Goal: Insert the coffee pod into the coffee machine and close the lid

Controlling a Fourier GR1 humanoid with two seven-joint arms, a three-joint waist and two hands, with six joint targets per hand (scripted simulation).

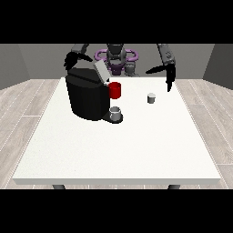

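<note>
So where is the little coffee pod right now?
In the front view the coffee pod sits on the white table, right of the coffee machine and red cup, below the hand at the view's right.

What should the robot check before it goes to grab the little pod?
1. Coffee pod upright on the table, nothing touching it: ok.
2. Hand at the view's right above and behind the pod, fingers straight, holding nothing: ok.
3. Coffee machine lid raised, ready for the pod: ok.
4. Pod slot free inside: cannot tell, hidden from this view.
5. Hand at the view's left up behind the machine, away from the lid: ok; its fingers cannot tell.
6. Red mug and grey cup sit by the machine, away from the pod: ok.
</note>
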